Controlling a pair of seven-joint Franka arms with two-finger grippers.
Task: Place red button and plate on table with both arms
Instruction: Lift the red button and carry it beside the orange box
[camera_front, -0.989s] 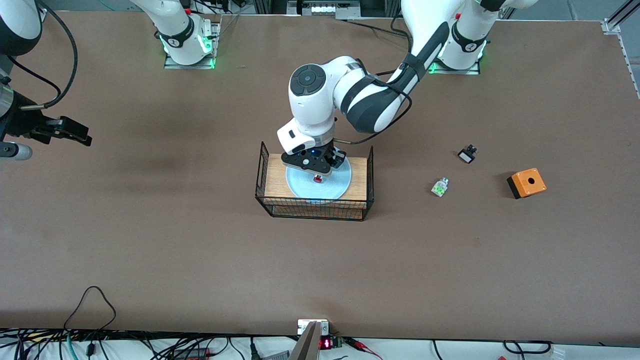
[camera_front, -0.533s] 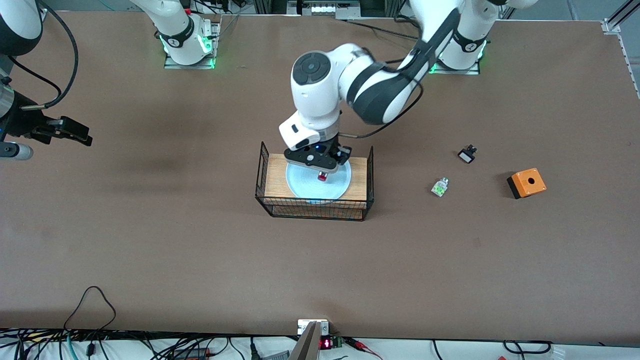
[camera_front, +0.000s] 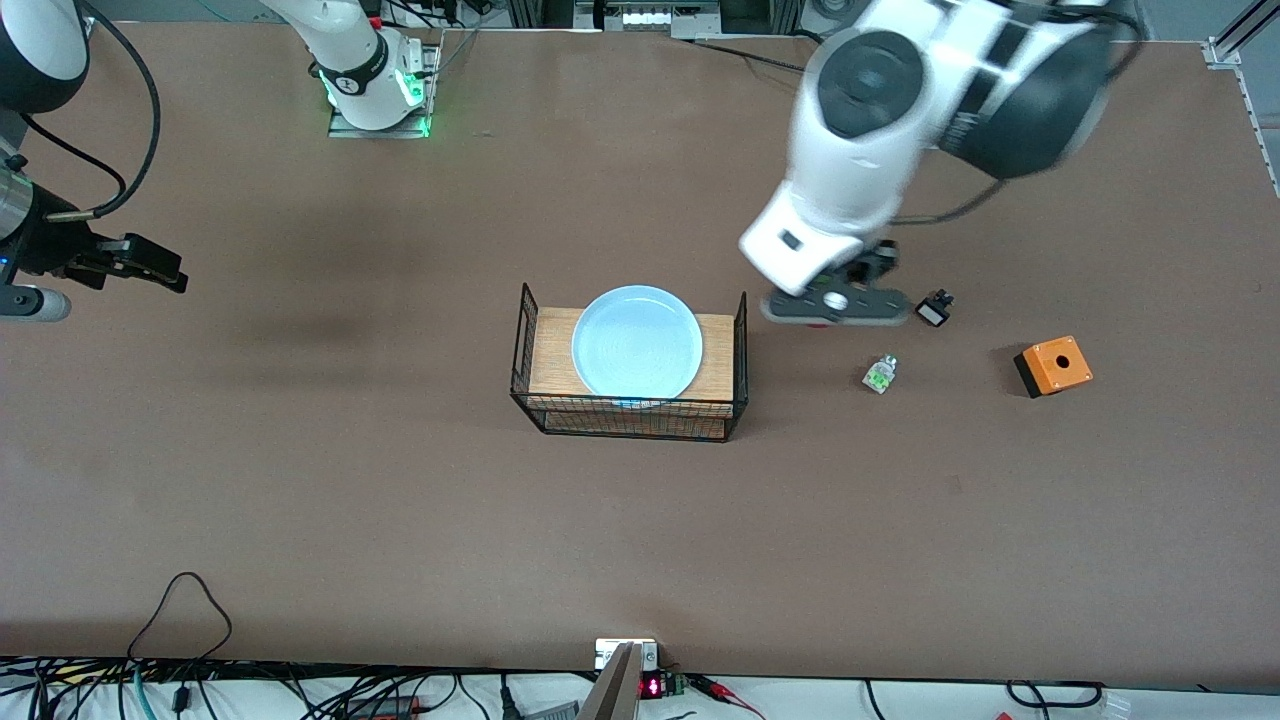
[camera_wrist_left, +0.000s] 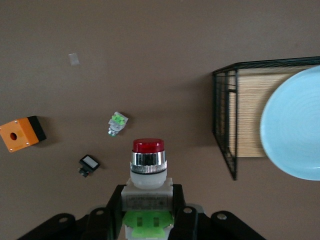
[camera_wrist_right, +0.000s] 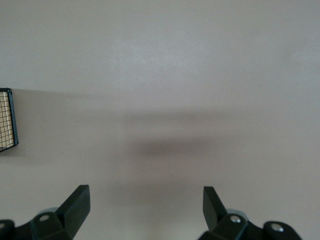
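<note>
The left gripper hangs in the air over the bare counter, between the wooden-topped wire rack and the small loose parts toward the left arm's end. Its fingers are pinched on the red button, gripping the green-and-white block while the silver collar and red cap stick out past the fingertips. In the front view the left gripper mostly hides the button; only a sliver of red shows under it. The plate, pale blue and round, lies flat on the wooden top of the rack, about midway along the counter and well apart from every edge. A green-and-clear part lies on the counter toward the left arm's end from the rack, with a small black part just farther from the front camera and an orange box with a hole nearer that end edge. The right arm waits at its own end of the counter; the right gripper is held above bare counter with its fingers spread wide and nothing between them, a corner of the wire rack showing at the border of its wrist view.
</note>
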